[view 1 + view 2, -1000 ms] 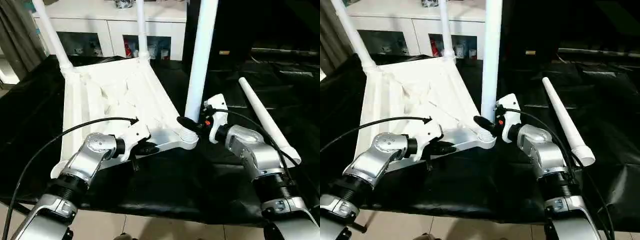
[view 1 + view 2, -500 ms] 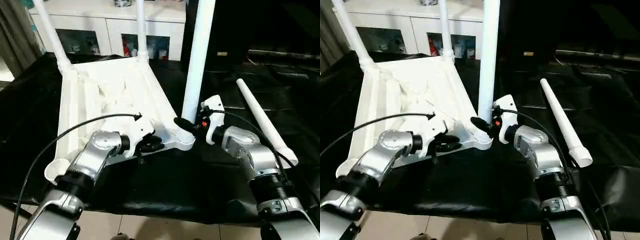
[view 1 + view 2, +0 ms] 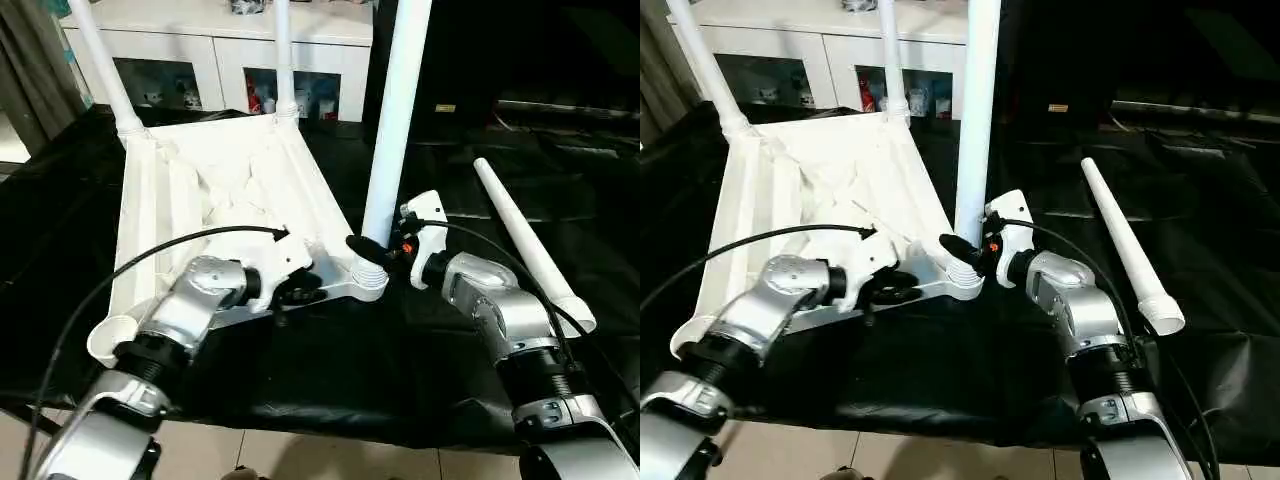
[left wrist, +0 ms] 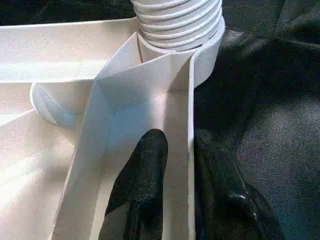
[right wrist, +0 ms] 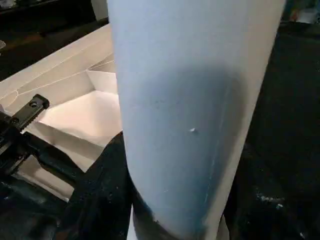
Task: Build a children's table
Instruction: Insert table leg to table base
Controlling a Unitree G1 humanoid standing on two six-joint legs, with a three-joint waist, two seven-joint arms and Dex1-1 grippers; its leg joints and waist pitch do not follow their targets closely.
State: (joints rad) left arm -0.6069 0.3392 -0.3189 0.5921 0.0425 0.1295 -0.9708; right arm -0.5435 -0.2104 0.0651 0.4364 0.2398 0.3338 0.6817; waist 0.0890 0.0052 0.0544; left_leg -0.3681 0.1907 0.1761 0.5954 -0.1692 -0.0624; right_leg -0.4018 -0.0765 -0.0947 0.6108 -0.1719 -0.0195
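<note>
The white tabletop (image 3: pixel 200 170) lies underside up on a black cloth. Legs stand in both far corner sockets (image 3: pixel 100 60) (image 3: pixel 283 60), and a third leg (image 3: pixel 395 120) stands in the near right socket. My right gripper (image 3: pixel 378 250) is shut on that third leg just above its ribbed base, with black fingers (image 5: pixel 100 190) on either side of it. My left gripper (image 3: pixel 300 290) sits at the tabletop's near rim. Its fingers (image 4: pixel 145 165) straddle the rim wall, slightly open, with a gap on the inner side. A fourth leg (image 3: pixel 525 240) lies loose to the right.
The near left corner socket (image 3: pixel 108 340) is open, close to the table's front edge. A white glass-door cabinet (image 3: pixel 200 60) stands behind the table. A black cable (image 3: pixel 130 265) arcs over my left forearm. Dark cloth stretches right of the loose leg.
My left gripper's fingers have parted a little on the near rim. The whole view has shifted slightly. My right gripper still holds the upright leg.
</note>
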